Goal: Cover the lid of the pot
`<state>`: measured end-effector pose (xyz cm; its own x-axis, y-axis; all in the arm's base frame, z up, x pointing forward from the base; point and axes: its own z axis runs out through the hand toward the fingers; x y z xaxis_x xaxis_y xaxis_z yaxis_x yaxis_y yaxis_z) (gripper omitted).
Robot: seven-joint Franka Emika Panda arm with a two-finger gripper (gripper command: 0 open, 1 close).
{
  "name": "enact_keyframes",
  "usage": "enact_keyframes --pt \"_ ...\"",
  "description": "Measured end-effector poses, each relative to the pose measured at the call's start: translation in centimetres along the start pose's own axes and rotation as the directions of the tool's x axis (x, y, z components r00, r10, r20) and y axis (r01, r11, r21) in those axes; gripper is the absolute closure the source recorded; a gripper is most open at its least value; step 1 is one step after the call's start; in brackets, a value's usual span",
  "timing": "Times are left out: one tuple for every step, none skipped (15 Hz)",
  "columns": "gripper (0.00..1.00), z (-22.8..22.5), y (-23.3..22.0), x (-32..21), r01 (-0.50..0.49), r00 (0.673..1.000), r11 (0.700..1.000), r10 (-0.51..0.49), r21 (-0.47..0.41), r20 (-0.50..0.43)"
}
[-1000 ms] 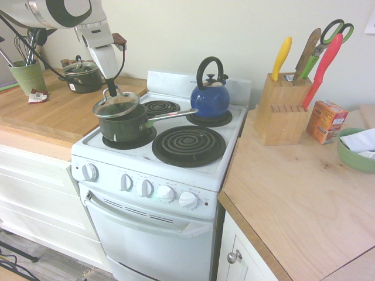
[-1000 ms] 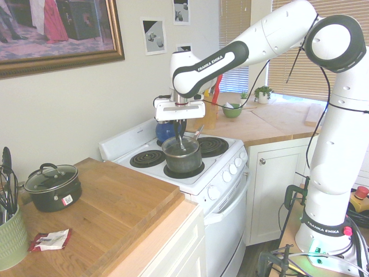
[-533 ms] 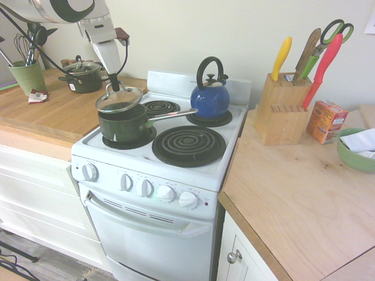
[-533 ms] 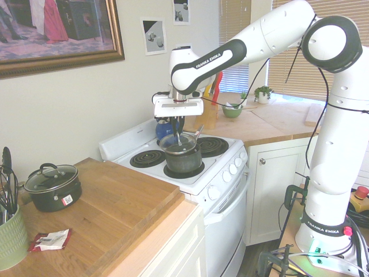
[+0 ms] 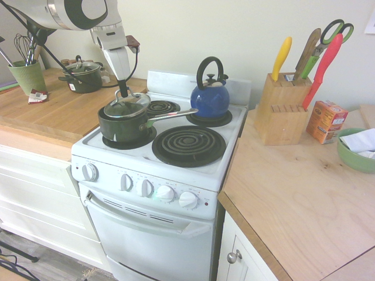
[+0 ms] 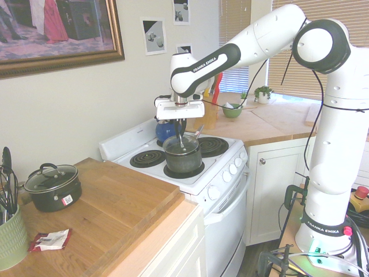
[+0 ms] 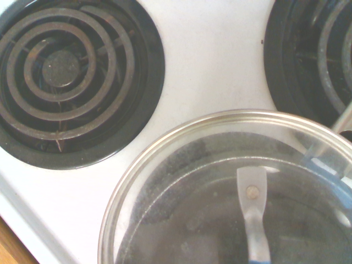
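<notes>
Now the tool (image 5: 123, 95) grips the glass lid (image 5: 127, 106) by its loop, the pot (image 5: 124, 127) directly beneath; level the rim, centre it, then lower gently.

Keep the grasp until it seats all round.

- A blue kettle (image 5: 210, 100) with a black handle sat on a rear burner of the white stove (image 5: 146, 202).
- A dark two-handled pot (image 6: 56, 193), its glass lid on, stood on the wooden bench (image 6: 109, 216).
- A red-and-white packet (image 6: 51, 240) lay near it, beside a green ribbed holder (image 6: 11, 242) of utensils.
- A wooden knife block (image 5: 284, 111) held yellow- and red-handled knives and green-and-black scissors (image 5: 322, 50).
- An orange box (image 5: 327, 122) stood between the block and a green bowl (image 5: 357, 161) with a white cloth in it.
</notes>
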<state>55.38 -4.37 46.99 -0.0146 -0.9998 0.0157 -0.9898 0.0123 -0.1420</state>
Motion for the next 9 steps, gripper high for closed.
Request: enact_keyframes --pt "1.0 -0.1 0.0 0.0 0.002 1.0 1.0 -0.002 0.0 0.0" --pt "1.0 -0.1 0.0 -0.1 0.004 1.0 1.0 -0.004 -0.001 0.0" --pt "1.0 0.0 0.1 -0.3 0.008 1.0 1.0 -0.008 -0.002 0.001" --pt "1.0 0.0 0.1 -0.5 0.012 1.0 1.0 -0.012 -0.003 0.001" --pt "1.0 0.0 0.2 -0.8 0.018 1.0 1.0 -0.018 -0.005 0.002" --pt "1.0 0.0 0.4 -1.1 0.023 1.0 1.0 -0.023 -0.005 0.003" --pt "1.0 -0.3 0.5 -1.3 0.027 1.0 1.0 -0.027 0.0 0.003" --pt "1.0 -0.5 0.7 -1.5 0.03 1.0 1.0 -0.03 0.002 0.003" --pt "1.0 -0.6 1.1 -1.6 0.032 0.999 0.999 -0.032 0.002 0.004"
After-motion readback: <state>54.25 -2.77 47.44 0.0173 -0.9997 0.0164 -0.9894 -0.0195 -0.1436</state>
